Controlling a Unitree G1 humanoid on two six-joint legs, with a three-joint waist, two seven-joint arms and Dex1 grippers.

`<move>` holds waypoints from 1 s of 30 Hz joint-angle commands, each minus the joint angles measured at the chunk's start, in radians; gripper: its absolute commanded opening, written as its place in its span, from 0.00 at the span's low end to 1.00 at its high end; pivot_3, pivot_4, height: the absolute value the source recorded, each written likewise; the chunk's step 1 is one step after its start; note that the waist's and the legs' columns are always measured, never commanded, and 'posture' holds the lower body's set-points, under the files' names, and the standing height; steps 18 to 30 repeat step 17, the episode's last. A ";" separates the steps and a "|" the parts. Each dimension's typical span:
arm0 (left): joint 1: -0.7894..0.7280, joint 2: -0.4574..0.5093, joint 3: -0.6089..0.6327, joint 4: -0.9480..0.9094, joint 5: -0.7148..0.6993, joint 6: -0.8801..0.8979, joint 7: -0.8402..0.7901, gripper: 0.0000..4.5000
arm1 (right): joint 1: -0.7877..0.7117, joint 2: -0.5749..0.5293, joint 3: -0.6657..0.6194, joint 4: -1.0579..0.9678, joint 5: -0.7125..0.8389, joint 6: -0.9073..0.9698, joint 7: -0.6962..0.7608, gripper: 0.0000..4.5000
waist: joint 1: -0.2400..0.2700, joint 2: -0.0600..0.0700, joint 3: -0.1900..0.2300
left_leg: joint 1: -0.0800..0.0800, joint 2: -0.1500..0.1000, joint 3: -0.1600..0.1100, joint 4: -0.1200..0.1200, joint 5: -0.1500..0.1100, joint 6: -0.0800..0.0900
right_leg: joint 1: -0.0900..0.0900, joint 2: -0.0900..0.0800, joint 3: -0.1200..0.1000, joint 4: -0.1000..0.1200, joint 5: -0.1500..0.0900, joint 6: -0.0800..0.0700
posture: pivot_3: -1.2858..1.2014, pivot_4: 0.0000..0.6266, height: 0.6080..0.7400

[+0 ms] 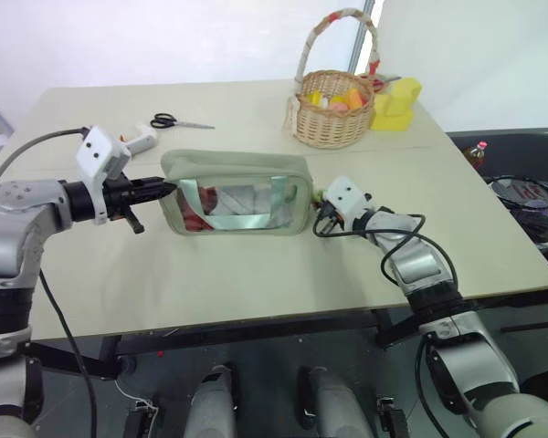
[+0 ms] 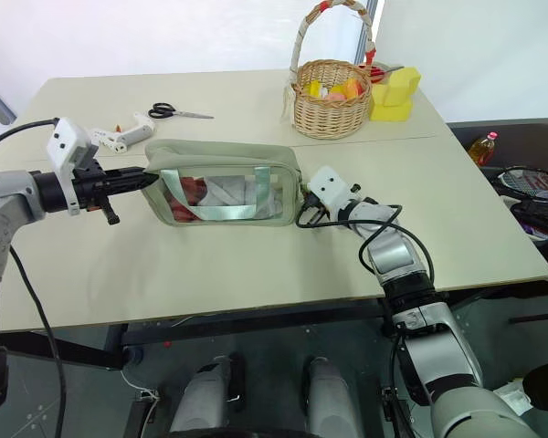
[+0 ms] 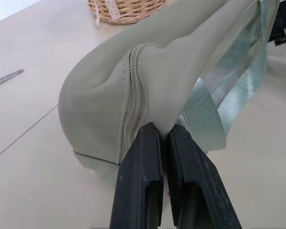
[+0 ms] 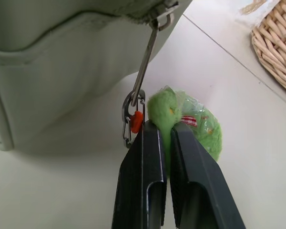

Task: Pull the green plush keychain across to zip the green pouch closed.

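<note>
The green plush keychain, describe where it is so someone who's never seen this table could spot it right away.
Find the green pouch in the middle of the table. At its end nearest the basket, a metal clip hangs from the zipper, and the keychain is the fuzzy lime-green blob on that clip, pinched in the right gripper. It is far smaller and brighter than the sage pouch.

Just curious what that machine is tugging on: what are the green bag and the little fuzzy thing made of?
The green pouch looks like soft matte leatherette or coated fabric, dented where it's pinched, with a clear plastic window. The green plush keychain seems fuzzy synthetic plush, partly under shiny film, on a metal clip.
</note>
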 commanded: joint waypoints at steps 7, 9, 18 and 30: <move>-0.109 0.090 0.035 0.133 -0.009 -0.017 -0.086 0.99 | -0.144 -0.308 -0.123 -0.381 0.354 0.416 0.459 1.00 | 0.002 0.001 0.001 | -0.001 0.000 -0.001 0.000 0.000 0.000 | -0.002 0.000 0.000 0.000 0.000 0.000 | 0.52 0.24 1.00; -0.134 0.103 0.032 0.162 -0.006 -0.021 -0.108 0.99 | -0.178 -0.342 -0.138 -0.427 0.432 0.508 0.507 1.00 | 0.001 0.001 0.001 | -0.001 0.000 -0.001 -0.001 0.000 0.000 | -0.002 0.000 0.000 0.000 0.000 0.000 | 0.52 0.24 1.00; -0.176 0.124 0.029 0.206 -0.002 -0.011 -0.130 0.99 | -0.242 -0.342 -0.160 -0.496 0.541 0.649 0.458 1.00 | 0.003 0.001 0.001 | -0.002 0.000 -0.001 -0.002 0.000 0.000 | -0.004 0.000 0.000 -0.003 0.000 -0.001 | 0.52 0.24 1.00; -0.176 0.124 0.029 0.206 -0.002 -0.011 -0.130 0.99 | -0.242 -0.342 -0.160 -0.496 0.541 0.649 0.458 1.00 | 0.003 0.001 0.001 | -0.002 0.000 -0.001 -0.002 0.000 0.000 | -0.004 0.000 0.000 -0.003 0.000 -0.001 | 0.52 0.24 1.00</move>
